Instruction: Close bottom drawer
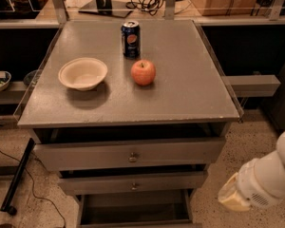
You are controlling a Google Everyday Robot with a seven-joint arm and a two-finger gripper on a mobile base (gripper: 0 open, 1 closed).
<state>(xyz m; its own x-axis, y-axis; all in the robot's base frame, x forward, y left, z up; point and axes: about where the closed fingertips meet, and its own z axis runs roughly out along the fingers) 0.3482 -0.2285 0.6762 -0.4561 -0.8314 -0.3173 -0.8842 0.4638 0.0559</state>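
Note:
The bottom drawer (133,208) of the grey metal cabinet stands pulled out at the lower edge of the camera view. I look down into its dark inside, and its front is mostly cut off by the frame edge. My gripper (232,198) is at the end of the white arm at the lower right, to the right of the drawer and apart from it. Only its pale yellowish end shows.
The top drawer (128,153) and middle drawer (133,183) each have a small central knob and stand slightly out. On the cabinet top (190,89) are a white bowl (82,73), a red apple (143,72) and a blue soda can (130,38). A black stand leg (16,179) and a cable lie on the floor at the left.

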